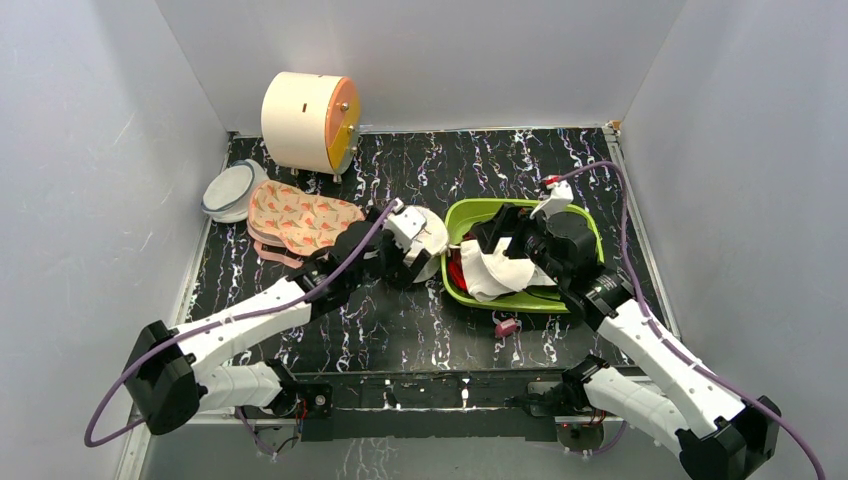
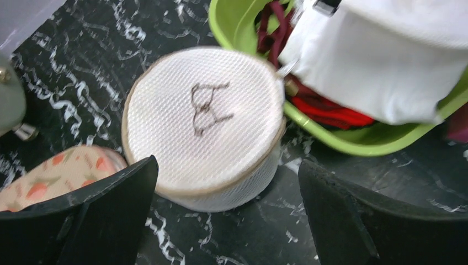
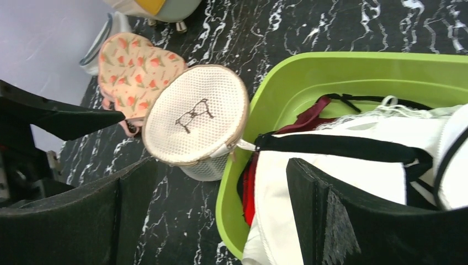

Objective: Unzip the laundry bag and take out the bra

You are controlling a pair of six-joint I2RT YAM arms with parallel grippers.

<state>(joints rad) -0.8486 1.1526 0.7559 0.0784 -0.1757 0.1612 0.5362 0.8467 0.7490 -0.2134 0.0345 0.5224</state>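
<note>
The laundry bag [image 1: 433, 235] is a round white mesh pod with a black drawn mark on its top face. It rests tilted against the left rim of the green basin [image 1: 592, 228]. It also shows in the left wrist view [image 2: 204, 118] and the right wrist view [image 3: 193, 118]. Its zipper pull [image 3: 243, 145] lies by the basin rim. My left gripper [image 2: 227, 179] is open, its fingers either side of the bag's near edge and not touching it. My right gripper [image 3: 218, 182] is open and empty, above the basin, inside its left rim. The bra is not in view.
The basin holds white garments with black trim [image 3: 359, 165] and a red garment [image 2: 325, 113]. A pink patterned pouch [image 1: 300, 218], a grey-rimmed white disc [image 1: 228, 190] and a cream drum with an orange face [image 1: 305, 120] sit at the back left. A small dark pink object [image 1: 507, 326] lies before the basin.
</note>
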